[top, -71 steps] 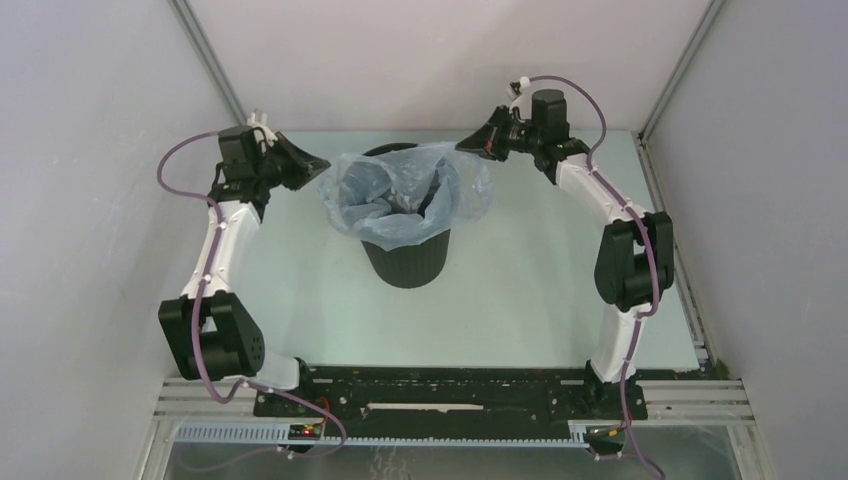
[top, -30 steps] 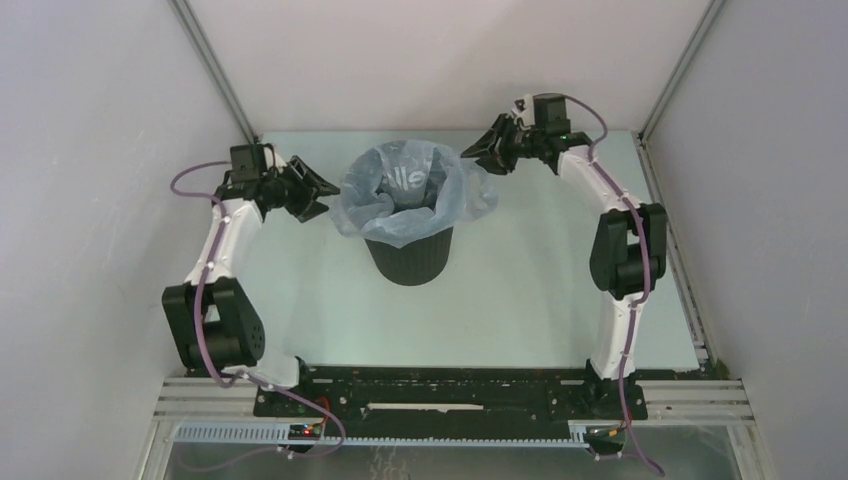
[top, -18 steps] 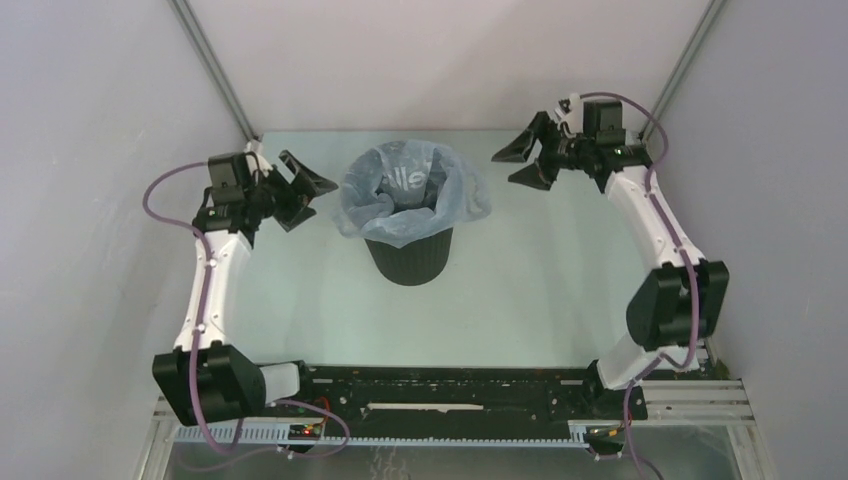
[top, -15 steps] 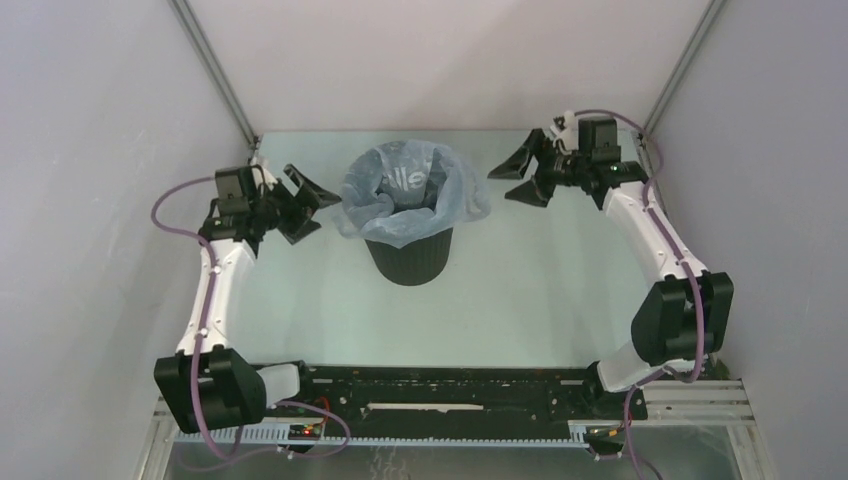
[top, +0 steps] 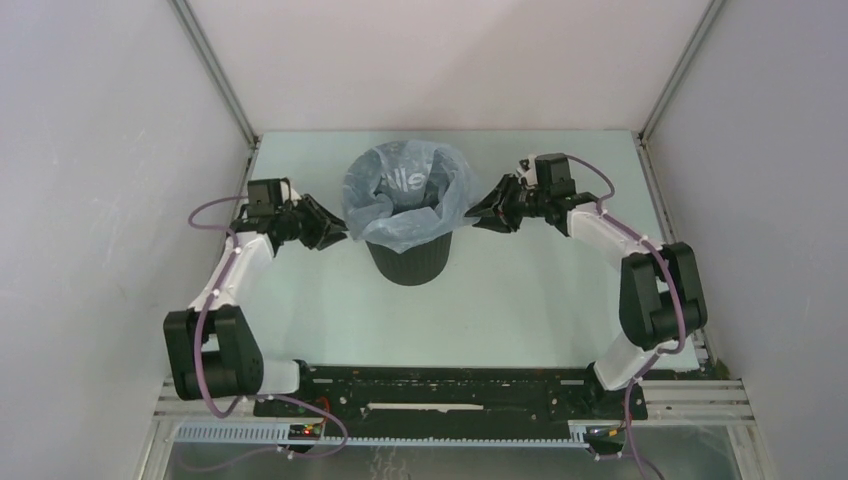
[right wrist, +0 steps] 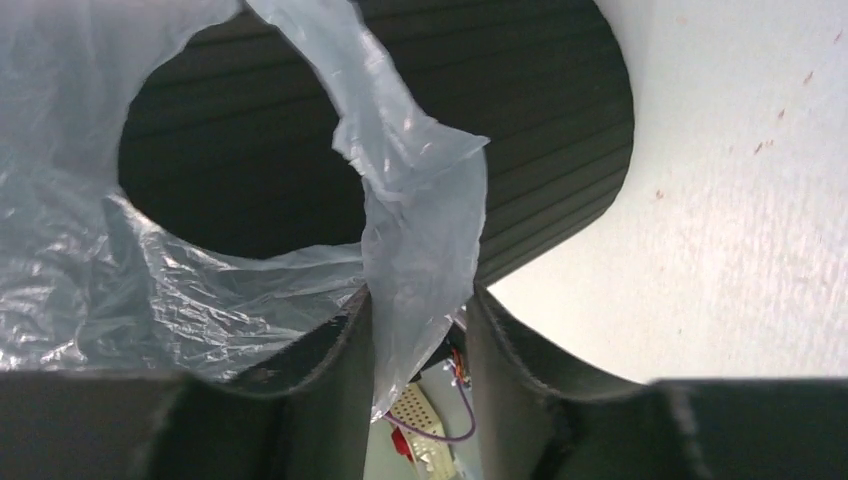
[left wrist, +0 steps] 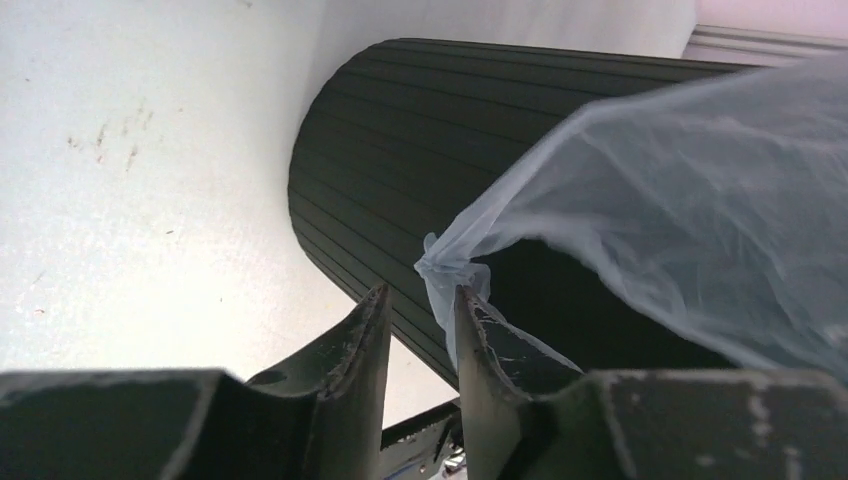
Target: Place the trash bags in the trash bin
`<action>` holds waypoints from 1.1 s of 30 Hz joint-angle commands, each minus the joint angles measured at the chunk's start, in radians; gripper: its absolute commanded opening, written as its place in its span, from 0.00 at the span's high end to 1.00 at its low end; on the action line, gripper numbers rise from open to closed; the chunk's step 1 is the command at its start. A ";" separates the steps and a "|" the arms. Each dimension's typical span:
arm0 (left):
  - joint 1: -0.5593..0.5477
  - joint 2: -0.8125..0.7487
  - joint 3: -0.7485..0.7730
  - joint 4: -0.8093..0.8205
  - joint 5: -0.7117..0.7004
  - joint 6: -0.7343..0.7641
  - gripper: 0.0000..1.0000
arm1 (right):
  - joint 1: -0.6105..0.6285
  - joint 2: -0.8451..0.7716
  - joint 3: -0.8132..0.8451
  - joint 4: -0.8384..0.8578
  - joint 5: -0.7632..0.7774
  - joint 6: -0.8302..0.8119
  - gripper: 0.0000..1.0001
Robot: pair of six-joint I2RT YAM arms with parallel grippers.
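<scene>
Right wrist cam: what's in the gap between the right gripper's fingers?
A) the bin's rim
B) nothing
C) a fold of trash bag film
C: in the right wrist view, a fold of the trash bag hangs down into the gap of the right gripper. The trash bin shows only as a black ribbed wall behind it, not between the fingers.

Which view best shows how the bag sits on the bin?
Top external: it shows the whole bag lining the bin, with its edge spilling over the rim. Left wrist gives only a bunched corner of the bag against the bin's wall. Right wrist gives only a hanging flap across the bin's side.
</scene>
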 commanded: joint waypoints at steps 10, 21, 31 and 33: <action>-0.015 0.133 -0.074 0.169 0.078 -0.040 0.76 | 0.048 0.144 -0.002 0.250 0.014 0.086 0.72; -0.038 0.114 -0.055 0.069 0.010 0.015 0.74 | 0.047 0.167 0.000 0.201 0.035 0.001 0.70; 0.012 -0.317 -0.034 -0.290 -0.382 0.091 0.31 | 0.010 0.004 0.061 -0.067 0.028 -0.168 0.41; 0.013 -0.413 0.019 -0.321 -0.423 0.082 0.24 | 0.008 -0.037 0.099 -0.177 0.047 -0.240 0.34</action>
